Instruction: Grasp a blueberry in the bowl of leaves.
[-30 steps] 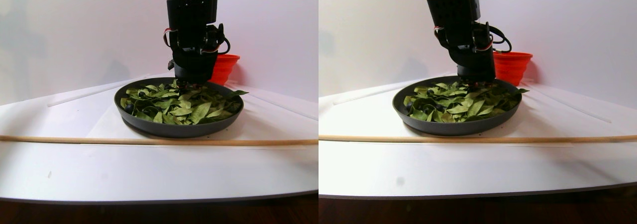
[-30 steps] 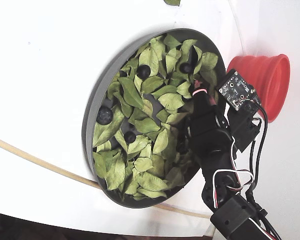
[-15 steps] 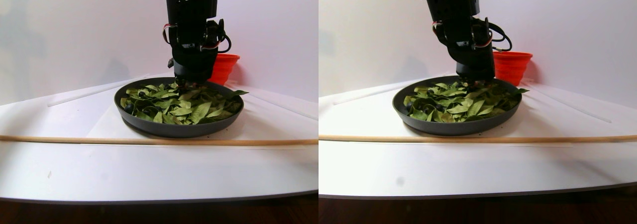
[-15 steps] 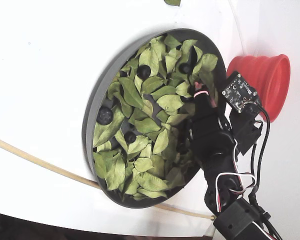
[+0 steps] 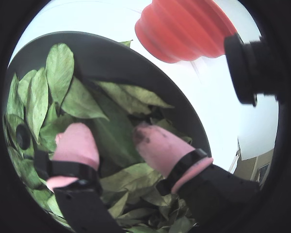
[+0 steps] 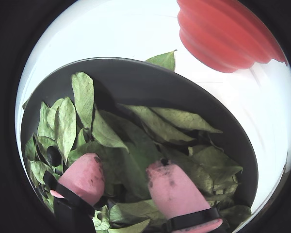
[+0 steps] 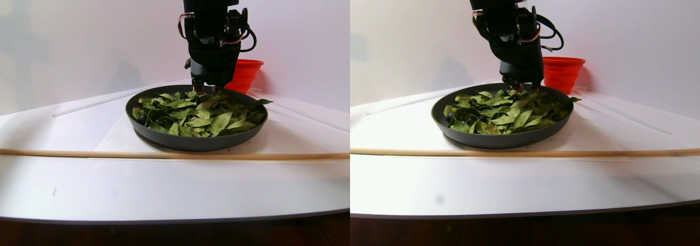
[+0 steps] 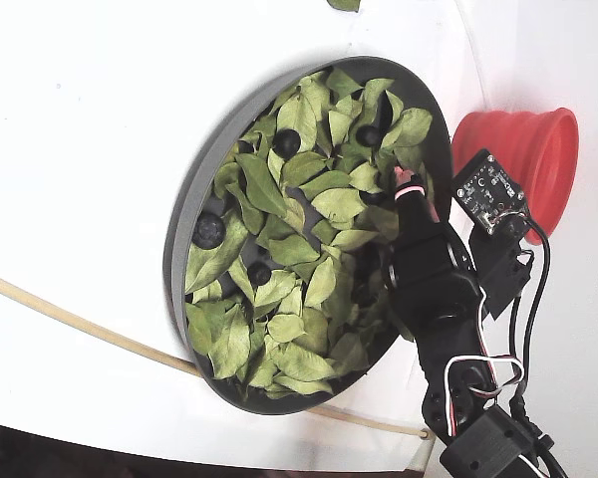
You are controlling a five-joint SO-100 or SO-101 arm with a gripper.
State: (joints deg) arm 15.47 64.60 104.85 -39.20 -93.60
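White surface [image 8: 100, 119] carries everything; a thin wooden rod [image 7: 164, 154] lies across it in front of the bowl in the stereo pair view. The bowl [image 8: 179, 239], dark grey and shallow, fills the centre of the fixed view, and the leaves [image 8: 309, 259] cover most of its floor. A red ribbed cup [image 8: 523, 159] stands just beside the bowl's rim at the right of the fixed view, near the arm's wrist board. The tool [image 6: 123, 177] sits low in both wrist views, pink-padded fingers [image 5: 77, 143] spread apart with only flat leaves between them; it holds nothing. Blueberries lie scattered among the leaves: one [image 8: 208, 230] at the bowl's left edge in the fixed view, others [image 8: 286, 141] toward the upper centre, and one [image 5: 23, 136] at the left margin of a wrist view, outside the finger gap. Risks, as judged: closing here likely pinches leaf only, since no berry shows between the fingers. Pushing sideways through the leaves may bury or roll the nearest berry. Pink tips appear stained, so crushing a soft berry is plausible. A swing toward the right could nudge the cup.
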